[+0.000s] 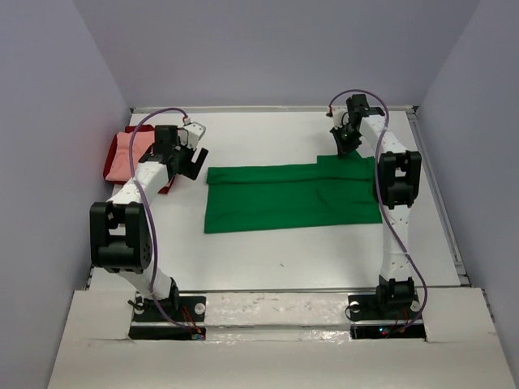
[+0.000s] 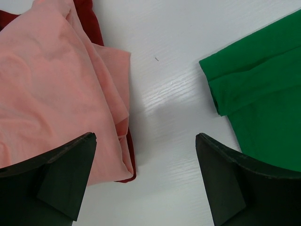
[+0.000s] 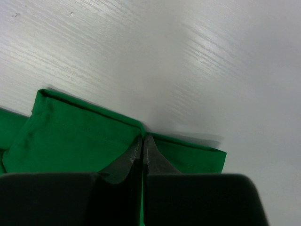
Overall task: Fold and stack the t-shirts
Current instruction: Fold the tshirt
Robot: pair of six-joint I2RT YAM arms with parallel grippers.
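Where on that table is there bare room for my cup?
Widest: bare table between the green t-shirt and the arms' bases. Also the strip behind it. Narrow: the gap to the pink t-shirt on the dark red t-shirt, under the open left hand. Crowded: far right, where the right hand pinches green cloth.

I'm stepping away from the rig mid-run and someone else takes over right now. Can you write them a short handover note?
Left hand: open, empty, hovering over bare table between the pink-and-red stack and the green t-shirt.
Right hand: shut on the green t-shirt's far right edge.
Things: green t-shirt lies flat mid-table; salmon pink t-shirt lies folded on the dark red t-shirt at the far left.
Done: the green one looks partly folded lengthwise.
Left: finish folding it, stack it on the other two.
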